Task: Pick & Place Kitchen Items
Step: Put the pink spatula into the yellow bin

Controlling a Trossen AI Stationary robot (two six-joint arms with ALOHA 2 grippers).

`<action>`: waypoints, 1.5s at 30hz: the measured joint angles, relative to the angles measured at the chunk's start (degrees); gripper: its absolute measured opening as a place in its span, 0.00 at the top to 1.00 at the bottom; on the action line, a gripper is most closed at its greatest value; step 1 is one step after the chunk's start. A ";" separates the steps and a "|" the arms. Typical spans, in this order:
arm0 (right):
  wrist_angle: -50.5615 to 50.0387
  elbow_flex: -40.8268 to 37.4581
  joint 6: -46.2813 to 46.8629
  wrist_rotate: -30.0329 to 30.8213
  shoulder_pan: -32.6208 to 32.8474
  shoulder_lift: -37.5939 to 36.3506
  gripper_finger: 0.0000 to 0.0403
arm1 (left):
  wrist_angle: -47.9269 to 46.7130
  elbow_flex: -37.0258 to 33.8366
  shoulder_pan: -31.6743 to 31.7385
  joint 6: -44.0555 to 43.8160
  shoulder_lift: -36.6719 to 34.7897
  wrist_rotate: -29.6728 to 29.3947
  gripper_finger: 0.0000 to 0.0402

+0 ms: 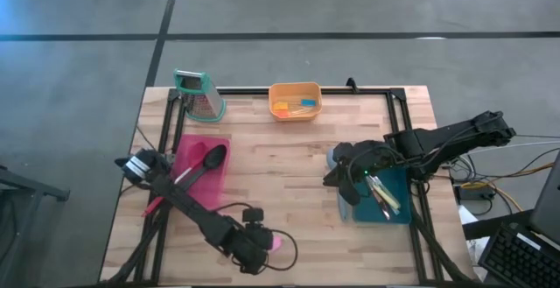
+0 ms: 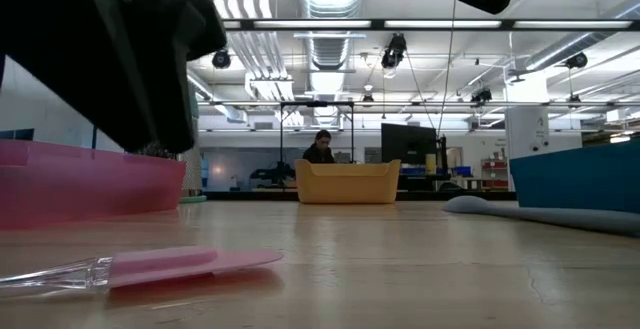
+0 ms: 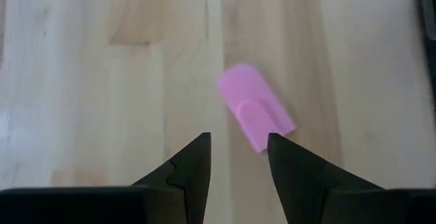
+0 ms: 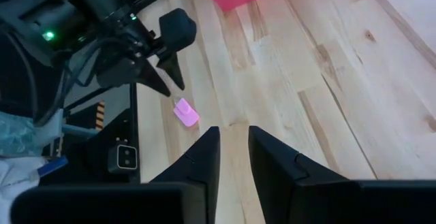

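The pink spatula (image 3: pixel 256 115) lies flat on the wooden table (image 1: pixel 289 165), low in the high view just right of the left gripper (image 3: pixel 238 163), whose fingers hang partly spread and empty above it. Being thin, it could skid from a closing pinch. The right gripper (image 4: pixel 234 157), narrowly parted and empty, waits by the blue tray (image 1: pixel 401 211).

Two dark, cabled arms, green LEDs
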 joint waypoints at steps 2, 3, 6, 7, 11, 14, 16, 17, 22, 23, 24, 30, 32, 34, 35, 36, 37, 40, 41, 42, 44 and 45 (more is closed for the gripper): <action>0.04 -0.01 0.00 0.00 0.00 0.00 0.80 | -1.00 -0.21 0.53 -0.31 0.00 0.99 0.63; 0.02 0.01 0.00 0.00 0.00 0.00 0.79 | -0.93 -0.40 0.79 -0.33 0.00 1.93 0.63; 0.04 -0.01 0.00 0.00 0.00 0.00 0.77 | -0.77 -0.55 1.48 -0.35 0.02 3.52 0.63; 0.04 -0.01 0.00 0.00 -0.02 0.00 0.77 | -0.46 -0.55 1.71 -0.33 0.04 3.94 0.63; 0.04 -0.01 0.11 -0.02 0.00 0.00 0.74 | 0.32 -0.59 2.10 -0.33 0.28 6.31 0.63; 0.03 -0.01 0.19 -0.02 0.00 0.00 0.73 | 1.93 -0.57 2.17 -0.06 0.95 7.72 0.63; 0.07 -0.01 0.17 -0.02 -0.01 0.00 0.72 | 3.47 -0.57 2.36 0.37 1.67 9.43 0.63; 0.06 -0.01 0.19 -0.02 0.00 0.00 0.71 | 4.33 -0.55 2.49 0.52 2.13 10.13 0.62; 0.04 -0.01 0.22 -0.02 0.00 0.00 0.70 | 5.53 -0.50 3.27 0.76 4.26 11.96 0.54; 0.02 -0.01 0.22 -0.02 0.00 0.00 0.70 | 5.55 -0.50 3.43 0.79 4.54 11.94 0.52; 0.06 -0.01 0.20 -0.02 0.00 0.00 0.69 | 5.75 -0.48 3.63 1.14 4.73 11.92 0.50; 0.04 -0.08 0.07 -0.02 0.00 0.00 0.69 | 7.91 -0.44 4.07 2.51 6.20 12.63 0.43; 0.00 -0.10 0.04 -0.02 0.00 0.00 0.71 | 8.19 -0.42 4.07 2.56 6.57 12.91 0.43; 0.00 -0.12 0.02 -0.02 0.00 0.00 0.73 | 8.31 -0.52 4.08 2.47 6.95 13.09 0.43; 0.00 -0.12 0.02 -0.02 0.00 0.00 0.74 | 8.31 -0.50 4.04 2.49 7.28 12.98 0.43; 0.00 -0.12 0.02 -0.02 -0.01 0.00 0.75 | 8.28 -0.50 3.95 2.82 7.47 12.92 0.43; 0.00 -0.12 0.00 -0.02 0.00 0.00 0.76 | 8.26 -0.48 3.85 3.53 7.80 12.83 0.43; 0.00 -0.12 0.00 -0.02 0.00 0.00 0.79 | 7.45 -0.44 3.68 4.32 9.21 10.83 0.44; -0.01 -0.12 0.00 -0.02 0.00 0.00 0.81 | 6.83 -0.41 3.61 4.44 9.70 10.39 0.46; 0.00 -0.12 0.00 -0.02 0.00 0.00 0.82 | 6.33 -0.37 3.63 4.73 10.18 10.38 0.47; 0.00 -0.12 -0.01 -0.03 0.00 0.00 0.84 | 5.54 -0.37 3.72 4.82 10.96 10.43 0.53; 0.00 -0.12 -0.02 -0.02 0.00 0.00 0.85 | 5.32 -0.37 3.72 4.78 11.25 10.44 0.56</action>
